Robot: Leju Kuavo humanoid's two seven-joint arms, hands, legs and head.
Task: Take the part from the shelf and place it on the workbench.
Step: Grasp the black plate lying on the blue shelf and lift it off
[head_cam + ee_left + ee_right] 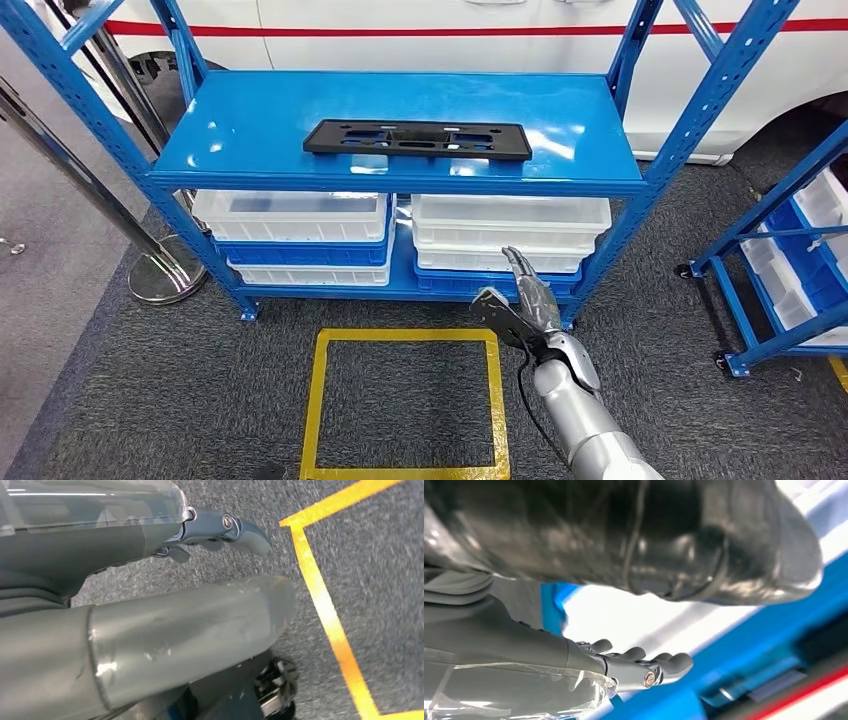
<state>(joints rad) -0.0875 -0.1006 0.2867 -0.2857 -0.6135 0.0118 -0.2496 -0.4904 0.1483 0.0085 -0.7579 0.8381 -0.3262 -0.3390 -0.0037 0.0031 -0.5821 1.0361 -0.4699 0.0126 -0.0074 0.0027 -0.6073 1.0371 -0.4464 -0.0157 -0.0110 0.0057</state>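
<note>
A flat black rectangular part point(417, 139) with cut-out slots lies on the top board of the blue shelf point(250, 120), near its middle. My right hand point(520, 300) is raised in front of the shelf's lower right bins, well below the part, with fingers stretched out and nothing in them. In the right wrist view the right hand point(639, 667) points at white bins and blue shelf frame, holding nothing. My left hand point(220, 530) hangs over grey carpet with its fingers loosely extended and nothing held.
White and blue bins point(505, 232) fill the shelf's lower level. A yellow taped square point(405, 400) marks the carpet in front. A second blue rack point(790, 250) stands right, a chrome post base point(165, 275) left, a white vehicle point(480, 30) behind.
</note>
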